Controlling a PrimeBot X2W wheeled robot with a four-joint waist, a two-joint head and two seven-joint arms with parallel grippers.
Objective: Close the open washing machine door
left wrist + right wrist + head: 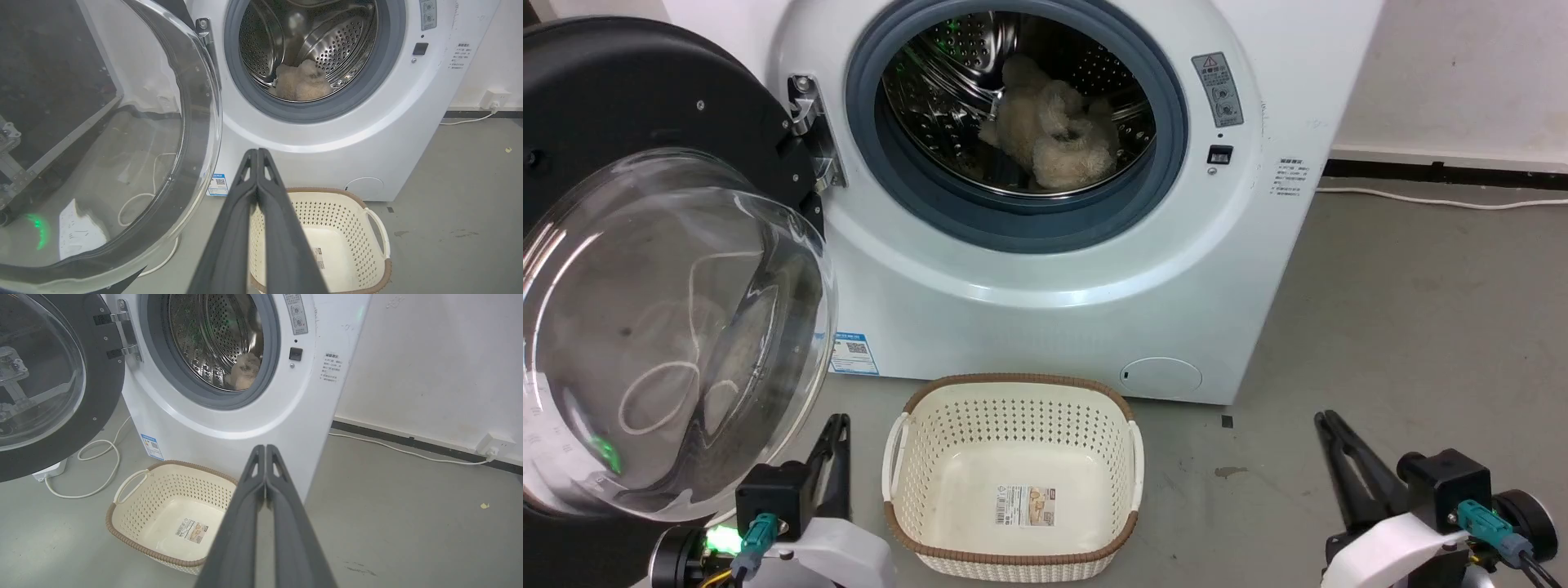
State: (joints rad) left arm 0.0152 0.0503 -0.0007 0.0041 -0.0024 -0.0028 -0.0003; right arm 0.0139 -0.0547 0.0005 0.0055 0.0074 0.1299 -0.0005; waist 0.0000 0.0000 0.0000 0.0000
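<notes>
- My left claw [258, 152] has its two dark fingers closed together at the tips, with nothing between them.
- My right claw [265, 447] is the same: fingers tight against each other, gripping nothing.
- In the head view my left claw sits low on the left, its tips between the bulging glass and the cream basket [1013, 474], touching neither as far as I can tell.
- My right claw sits low on the right, over bare grey floor [1405, 327], well apart from the basket.
- The basket stands on the floor just in front of the machine, with a paper label [1023, 505] on its bottom.
- The washing machine door [662, 310] is swung wide open to my left, its black rim and clear glass bowl facing me and hanging from the metal hinge [809, 131] at the left of the opening.
- The washing machine [1045, 278] stands white and square ahead, with its grey gasket [1029, 224] uncovered around the steel drum [947, 90].
- A fluffy beige bundle [1049, 126] lies inside the drum.
- A blue sticker [854, 353] sits at the machine's lower left corner.
- A white cable [102, 457] loops on the floor under the door.
</notes>
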